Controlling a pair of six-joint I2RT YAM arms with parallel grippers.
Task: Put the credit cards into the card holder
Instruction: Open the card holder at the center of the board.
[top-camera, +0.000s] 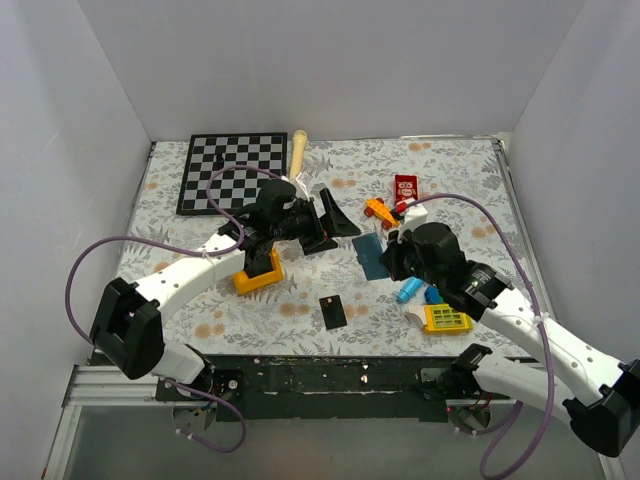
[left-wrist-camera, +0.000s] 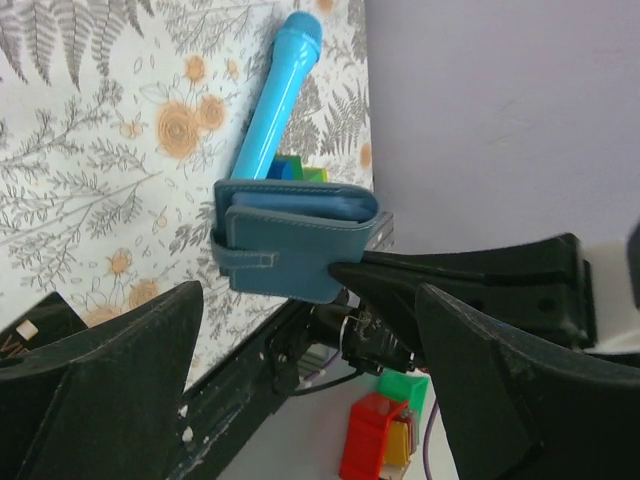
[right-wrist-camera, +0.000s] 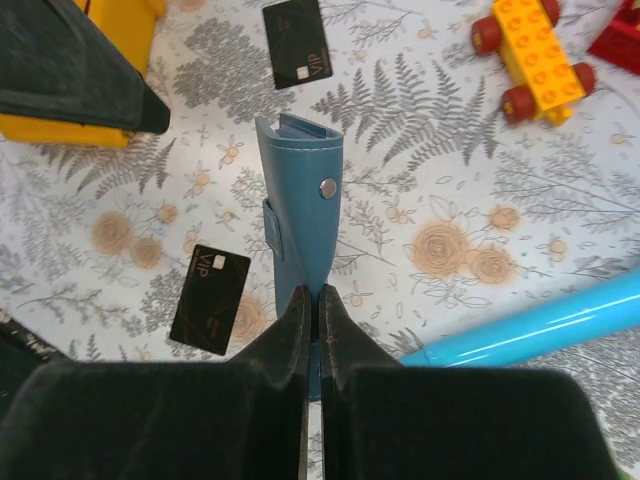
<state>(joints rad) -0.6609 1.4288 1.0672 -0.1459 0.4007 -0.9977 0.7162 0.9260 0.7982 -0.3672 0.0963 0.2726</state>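
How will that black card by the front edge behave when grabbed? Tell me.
The credit card lies flush on the table, so getting under it looks hard. Its glossy face may slide when pushed. Thin, so probably light.

**Right wrist view:** the right gripper is covering the holder's lower end. The picture's right edge is cutting off the tube. A left finger is hiding most of the yellow block.

**Left wrist view:** the holder is hiding the tube's lower end and most of the bricks. The left edge is cutting a card.

**Top view:** the right gripper's fingers are showing at the holder's right edge.
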